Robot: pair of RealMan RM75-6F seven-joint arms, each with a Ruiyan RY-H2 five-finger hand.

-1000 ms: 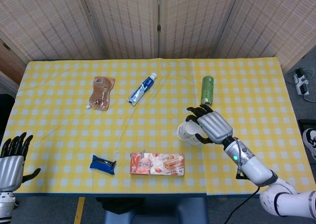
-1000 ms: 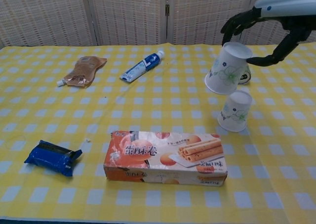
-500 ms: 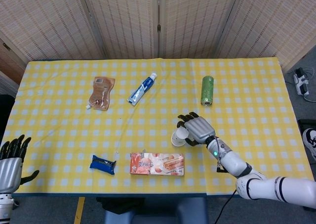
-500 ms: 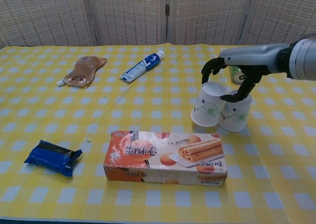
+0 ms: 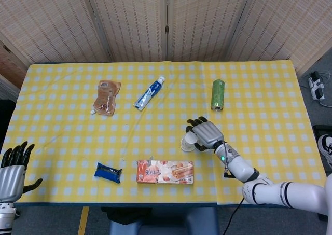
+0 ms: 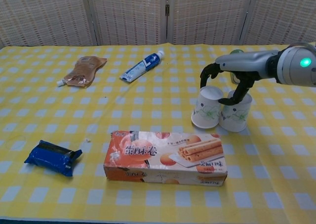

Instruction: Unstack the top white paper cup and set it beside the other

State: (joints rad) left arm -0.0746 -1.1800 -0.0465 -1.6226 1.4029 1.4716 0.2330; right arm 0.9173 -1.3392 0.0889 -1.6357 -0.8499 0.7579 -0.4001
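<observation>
Right hand point(image 6: 232, 78) grips an upside-down white floral paper cup point(image 6: 206, 107) on the surface, touching a second cup point(image 6: 236, 113) beneath its palm.

Large red Chinese characters on the front of the biscuit box point(image 6: 165, 158), beside a picture of rolled wafers; reading roughly "蛋卷", first character unclear. Smaller lines of print further right on the same face, too small to read. Some lettering along the blue and white tube point(image 6: 142, 66), blurred beyond reading. Nothing readable on the cups point(image 6: 207, 107), only a green leaf pattern.
</observation>
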